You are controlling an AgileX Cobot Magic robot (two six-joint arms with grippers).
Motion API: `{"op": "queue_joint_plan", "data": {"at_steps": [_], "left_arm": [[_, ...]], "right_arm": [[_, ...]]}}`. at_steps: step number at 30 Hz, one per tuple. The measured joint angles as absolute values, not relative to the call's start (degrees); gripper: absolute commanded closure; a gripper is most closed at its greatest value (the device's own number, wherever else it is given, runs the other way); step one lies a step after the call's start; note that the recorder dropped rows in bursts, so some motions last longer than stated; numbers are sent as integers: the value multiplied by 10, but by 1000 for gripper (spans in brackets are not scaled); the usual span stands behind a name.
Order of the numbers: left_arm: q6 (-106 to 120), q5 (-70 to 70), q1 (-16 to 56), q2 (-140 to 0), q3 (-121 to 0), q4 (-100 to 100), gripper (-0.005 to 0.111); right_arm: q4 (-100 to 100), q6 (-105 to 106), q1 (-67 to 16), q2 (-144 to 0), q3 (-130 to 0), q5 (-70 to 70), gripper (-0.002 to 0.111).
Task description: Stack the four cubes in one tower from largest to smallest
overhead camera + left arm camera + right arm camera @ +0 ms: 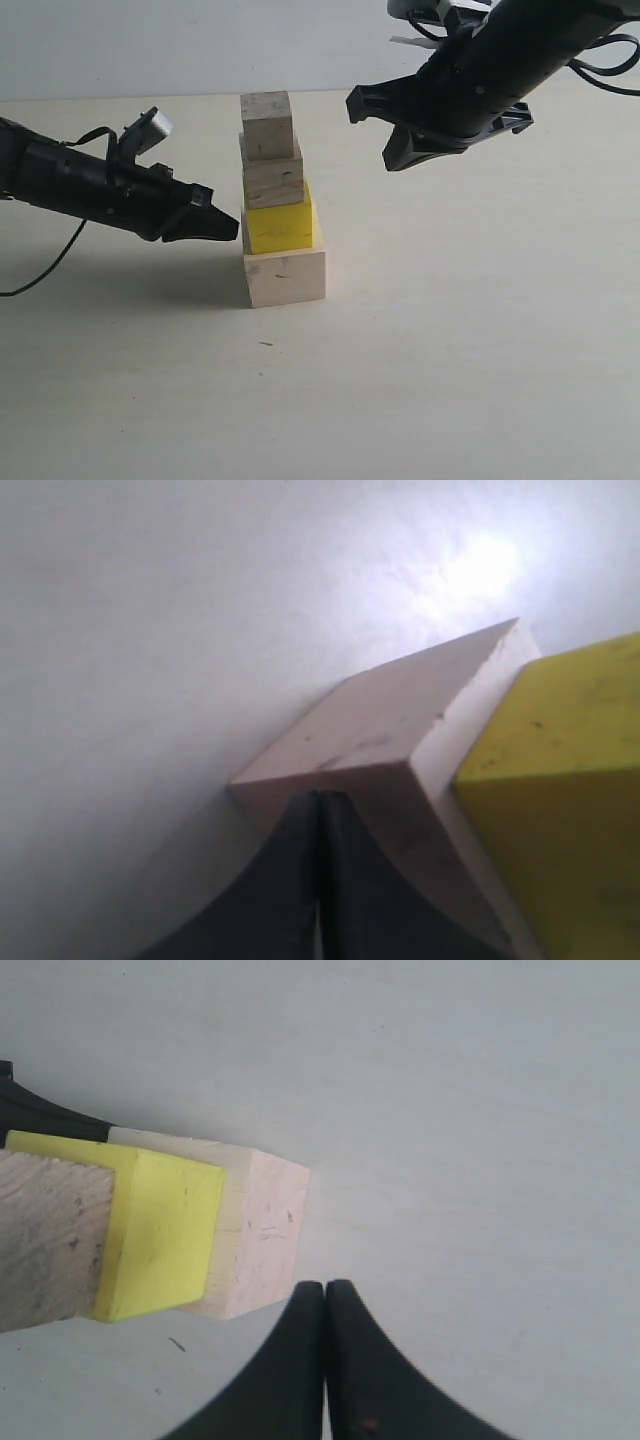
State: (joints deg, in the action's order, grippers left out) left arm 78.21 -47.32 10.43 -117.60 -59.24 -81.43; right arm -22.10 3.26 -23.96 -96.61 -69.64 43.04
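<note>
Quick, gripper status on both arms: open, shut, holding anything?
Left gripper: shut, holding nothing, tip by the largest pale wood cube.
Right gripper: shut, holding nothing, apart from the tower.

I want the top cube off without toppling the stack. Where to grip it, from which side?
Probably the top cube by its two opposite upright faces, from above: they are flat, parallel and exposed above the grained cube.
</note>
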Motion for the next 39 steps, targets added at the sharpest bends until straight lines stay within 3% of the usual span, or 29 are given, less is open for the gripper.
{"op": "queue_joint_plan", "data": {"at_steps": [39], "left_arm": [[819,-477,104,-1176,-592,-849,107]], "right_arm": [[-223,20,-240,-966,-696,366,108]]}}
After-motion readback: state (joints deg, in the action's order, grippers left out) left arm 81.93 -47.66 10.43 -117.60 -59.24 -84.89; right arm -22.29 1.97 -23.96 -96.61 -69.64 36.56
